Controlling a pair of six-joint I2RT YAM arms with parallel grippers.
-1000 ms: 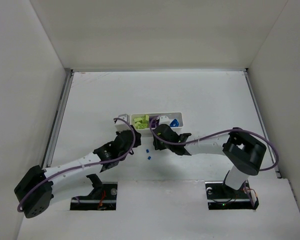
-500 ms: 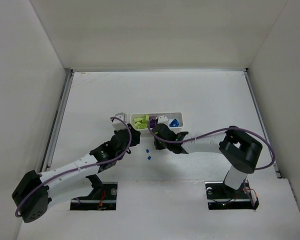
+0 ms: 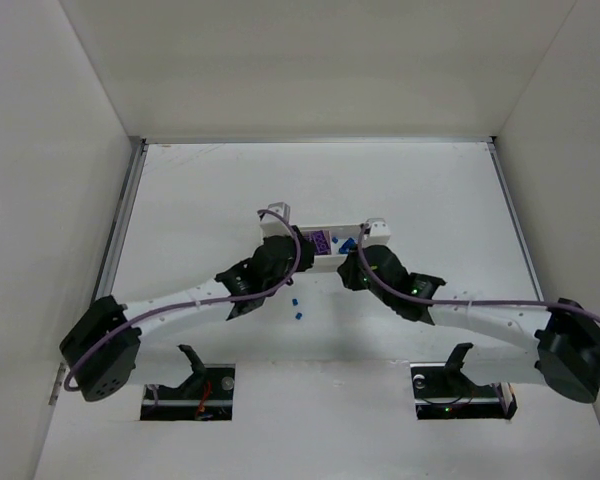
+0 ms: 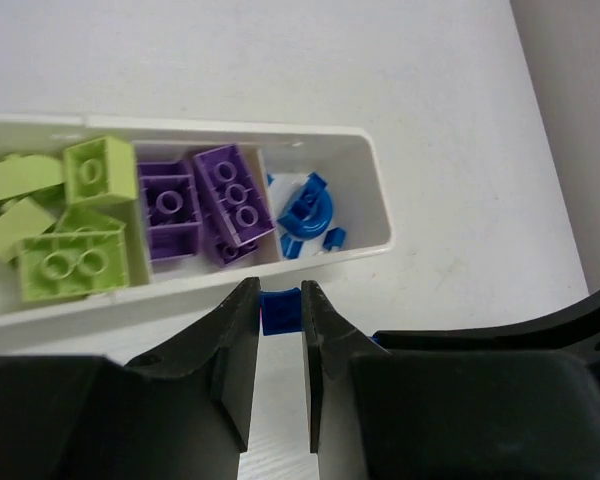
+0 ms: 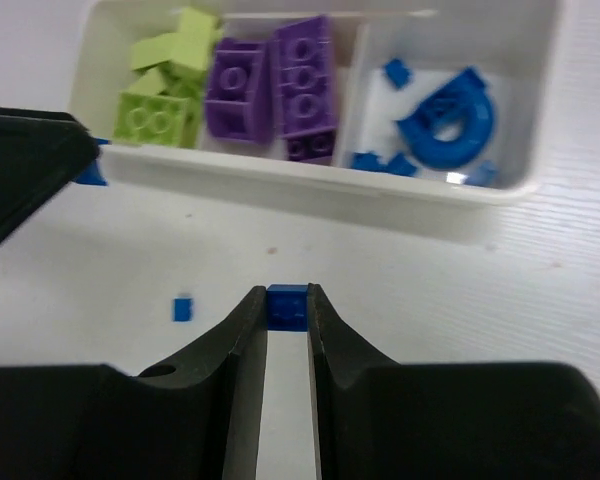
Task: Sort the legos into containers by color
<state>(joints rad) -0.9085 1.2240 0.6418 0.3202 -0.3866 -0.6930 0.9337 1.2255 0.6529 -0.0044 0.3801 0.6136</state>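
Left gripper (image 4: 280,298) pinches a blue brick (image 4: 279,312) by the tray's (image 4: 378,200) near wall; right gripper (image 5: 287,298) pinches a second blue brick (image 5: 287,308) above the worktop (image 5: 430,280). Tray sits well inside the worktop's edges, its legos (image 4: 230,195) grouped by color; a loose blue brick (image 5: 183,309) lies beside it.

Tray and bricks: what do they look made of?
The tray looks like thin moulded white plastic, smooth and slightly glossy, judging by its rounded corners and thin walls. The bricks look like hard moulded plastic with a semi-gloss finish: crisp studs, uniform colour, and small highlights on the blue ring.
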